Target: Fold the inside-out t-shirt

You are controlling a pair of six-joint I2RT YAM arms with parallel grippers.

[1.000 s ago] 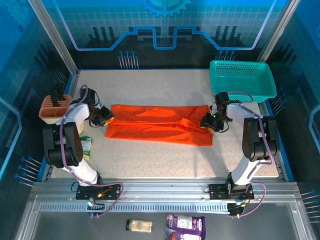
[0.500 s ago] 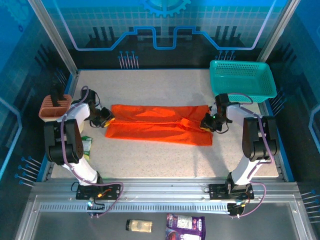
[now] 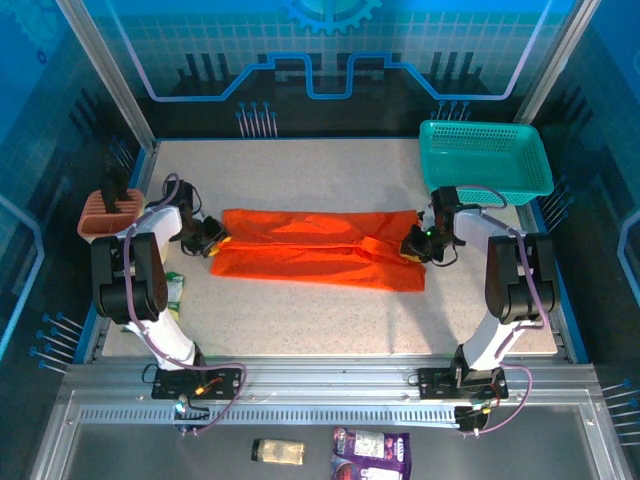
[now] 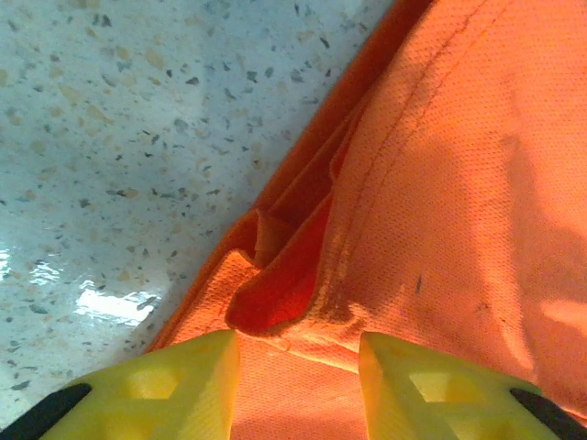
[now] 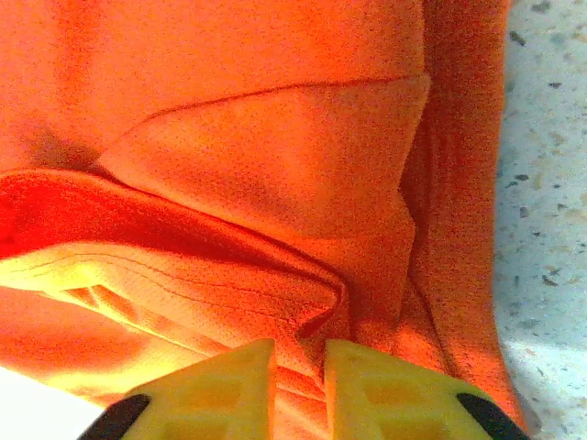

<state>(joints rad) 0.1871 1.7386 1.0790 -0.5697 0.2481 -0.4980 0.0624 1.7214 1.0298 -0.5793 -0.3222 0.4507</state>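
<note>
Orange t-shirt [image 3: 320, 250] is laid out as a long flat strip mid-bench [image 3: 330, 320]; it looks like thin floppy knit that weighs nothing, so I'd lift it by the two end edges. That's where the arms are: left gripper [image 4: 295, 367] spread open over a bunched hem at the left end, right gripper [image 5: 300, 362] slightly open over a fold at the right. Further back, the teal basket [image 3: 485, 128] upper right looks empty, and the brownish rack [image 3: 100, 215] far left holds something dark.
</note>
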